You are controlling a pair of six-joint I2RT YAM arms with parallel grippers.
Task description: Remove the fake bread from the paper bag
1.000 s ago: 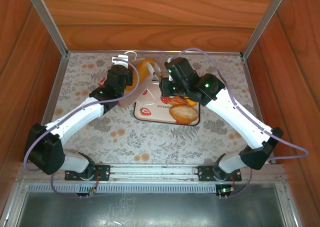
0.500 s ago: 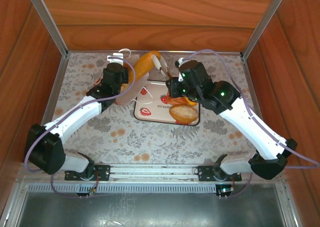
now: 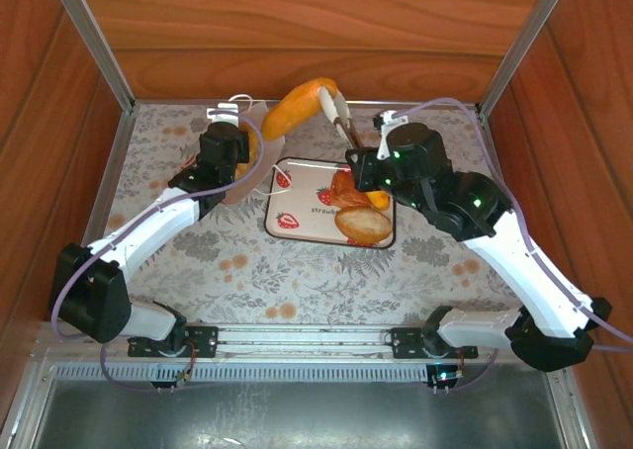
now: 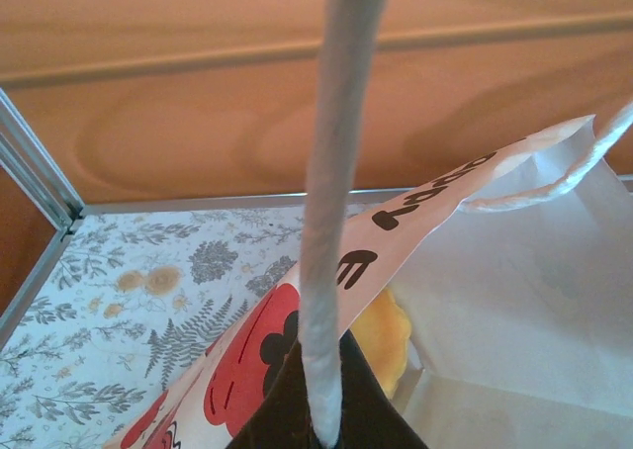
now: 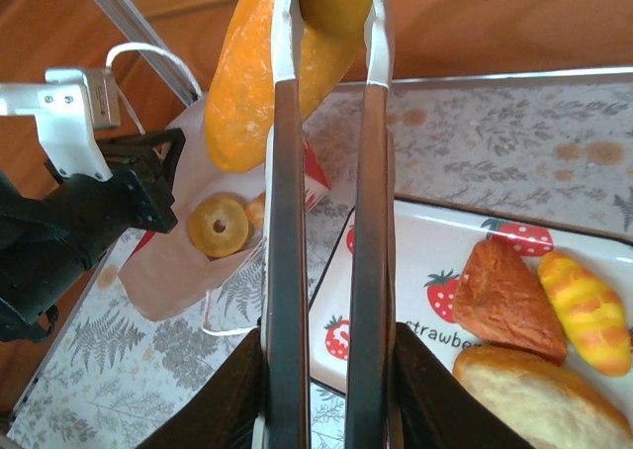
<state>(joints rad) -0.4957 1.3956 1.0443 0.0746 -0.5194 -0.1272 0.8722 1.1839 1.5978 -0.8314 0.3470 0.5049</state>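
The right gripper (image 5: 331, 4) pinches one end of the long orange bread (image 5: 247, 83). The bread hangs up in the air, out of the paper bag (image 5: 178, 261). The left gripper (image 4: 321, 424) is closed tight on the bag's white string handle (image 4: 341, 172).

Left arm (image 3: 163, 222) and right arm (image 3: 514, 261): white link shells, black joint housings and bases. A lilac cable (image 3: 450, 99) loops along each. Green lights (image 3: 396, 154) on the right arm's black wrist. Right gripper (image 5: 331, 14) — two long slim fingers (image 5: 287, 192), brown shanks, pale tips.
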